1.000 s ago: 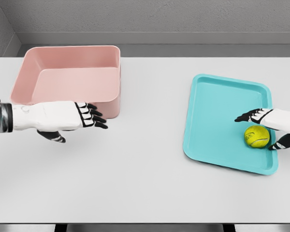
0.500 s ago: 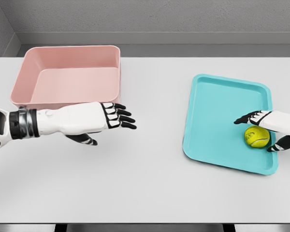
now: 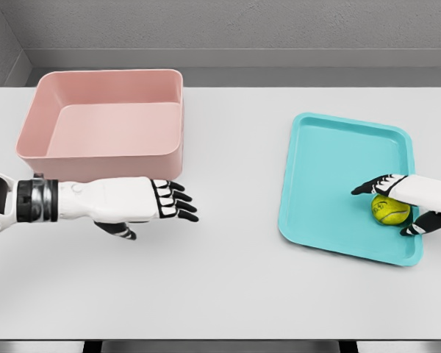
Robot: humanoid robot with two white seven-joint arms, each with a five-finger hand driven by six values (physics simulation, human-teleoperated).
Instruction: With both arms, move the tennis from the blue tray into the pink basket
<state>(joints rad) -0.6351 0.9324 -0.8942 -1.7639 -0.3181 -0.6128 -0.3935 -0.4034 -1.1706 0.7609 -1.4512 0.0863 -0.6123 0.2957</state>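
Two hands out, right hand [image 3: 403, 202] cupped over tennis ball [image 3: 390, 209] on blue tray [image 3: 331, 176], grip unclear, ball half hidden, left hand [image 3: 158, 204] flat, fingers loose, empty

The tennis ball [image 3: 390, 209] looked yellow and fuzzy, not shiny, and the blue tray [image 3: 331, 176] under it looked like smooth plastic with a soft shine. The pink basket [image 3: 103, 114] by the table's back left corner looked like smooth, dull plastic. The table [image 3: 228, 279] looked flat, smooth and matt, and both hands looked like hard white plastic with black finger parts.
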